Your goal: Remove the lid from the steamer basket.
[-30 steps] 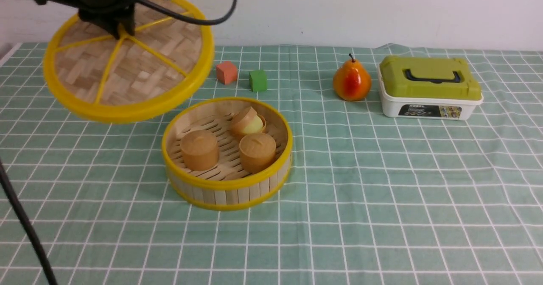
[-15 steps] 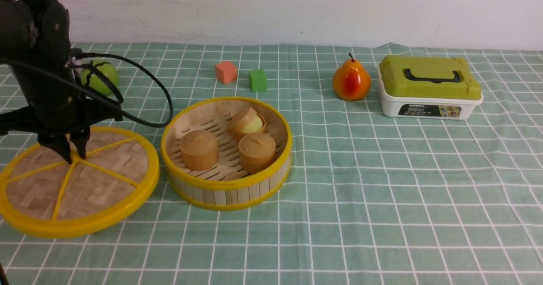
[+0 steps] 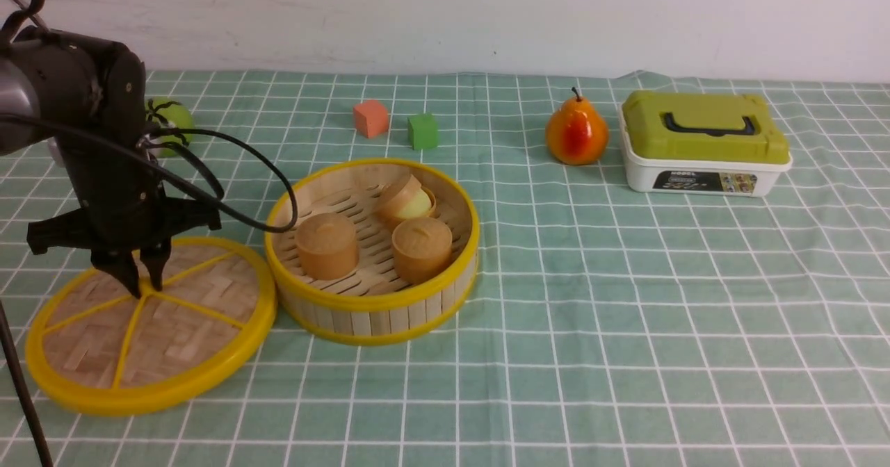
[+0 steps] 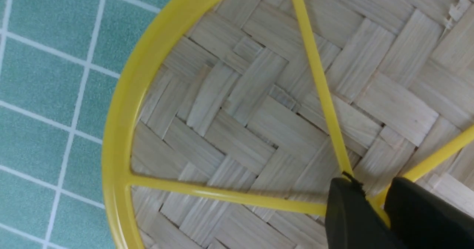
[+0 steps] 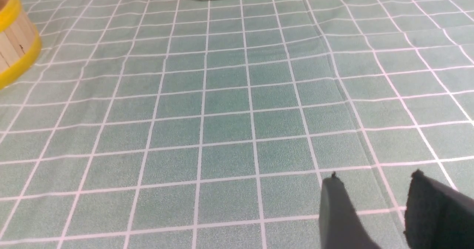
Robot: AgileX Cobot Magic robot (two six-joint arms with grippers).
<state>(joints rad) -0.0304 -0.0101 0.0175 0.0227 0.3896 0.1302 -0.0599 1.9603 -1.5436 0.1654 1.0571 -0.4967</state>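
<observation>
A: While scanning from the bench's (image 3: 626,328) left edge, where to find the lid (image 3: 181,328)?

B: Near the front left corner, tilted slightly, its front left edge just off the green checked cloth (image 3: 556,397), woven side and yellow spokes up. Off the steamer basket (image 3: 361,317) and just left of it, with rims touching or barely apart; cannot tell which.

A: Held by anything?

B: By the left claw (image 3: 142,285), pointing straight down and clamped on the yellow centre knob. Confirmed from the left wrist: a sliver of yellow pinched between two black fingers (image 4: 348,219). Behind the left arm (image 3: 97,140), toward the back left, a round green fruit (image 3: 172,118), partly hidden.

A: And inside the basket?

B: Two upright tan cylinders (image 3: 327,244) on the slatted floor, plus a tipped piece (image 3: 407,199) at the rear with a pale yellow inside showing.

A: Moving on rightward?

B: Behind the basket, an orange cube (image 3: 370,118) near a green cube (image 3: 423,131), not touching. Then a pear (image 3: 576,133), orange-red and upright, just left of a white box (image 3: 636,171) with an olive-green top (image 3: 695,149), toward the back right.

A: Right claw (image 5: 376,175)?

B: Seen only from its own wrist: spread open above the cloth, gripping nothing.
</observation>
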